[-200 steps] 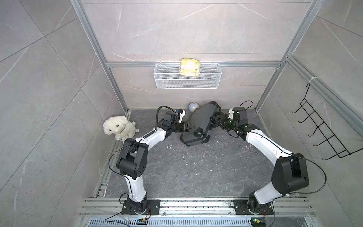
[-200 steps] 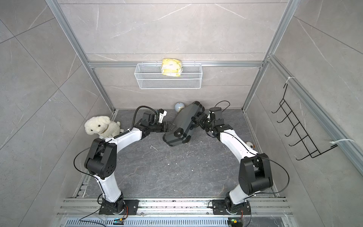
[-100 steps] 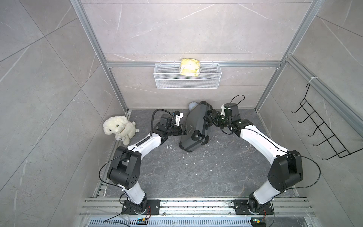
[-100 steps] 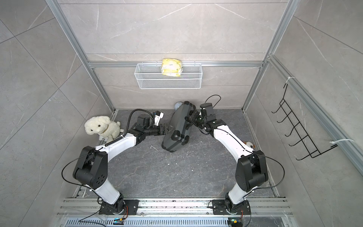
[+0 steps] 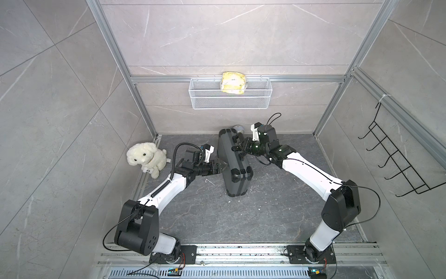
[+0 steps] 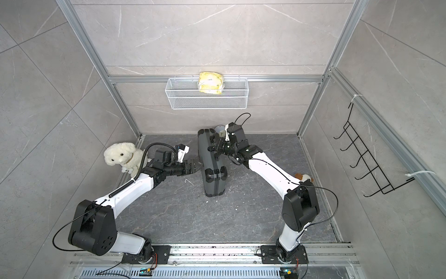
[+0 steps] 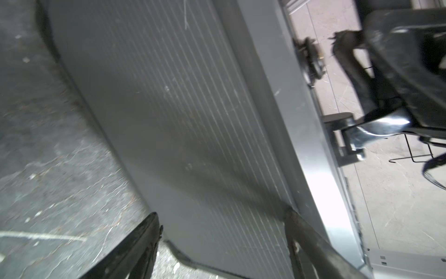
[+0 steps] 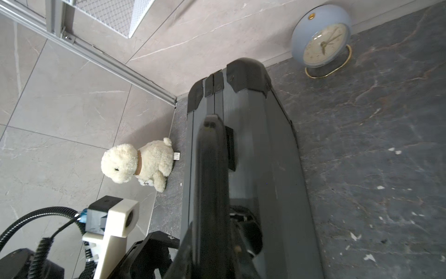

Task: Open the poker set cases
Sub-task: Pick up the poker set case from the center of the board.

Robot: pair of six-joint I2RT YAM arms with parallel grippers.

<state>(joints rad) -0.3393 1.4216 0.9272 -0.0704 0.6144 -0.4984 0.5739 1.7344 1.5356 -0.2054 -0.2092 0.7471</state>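
Grey and ribbed on its broad faces, the case [image 5: 233,166] stands on one long edge on the dark stone floor [image 5: 265,212] near the back wall, with its two halves closed together and the black corner guards in place. We see its black handle [image 8: 210,169] on the upper edge. The right gripper [image 5: 237,147] reaches in from the right and closes narrowly around that handle. In the right wrist view the fingers themselves are mostly hidden behind the handle. The left gripper [image 5: 223,165] comes in low from the other side, its fingers [image 7: 142,244] spread wide and holding nothing. One tip rests against the ribbed face near the pale rim of the case and the other sits off to the side over the floor. Behind the far end of the case we make out a small blue clock [image 8: 322,46] on a brass stand, close to the wall. A white plush dog [image 5: 147,159] sits by the left wall, well apart from the case. On the back wall hangs a white wire basket [image 5: 230,103] with a yellow packet [image 5: 233,82] in it, and a black hook rack [image 5: 395,157] is fixed to the right wall.
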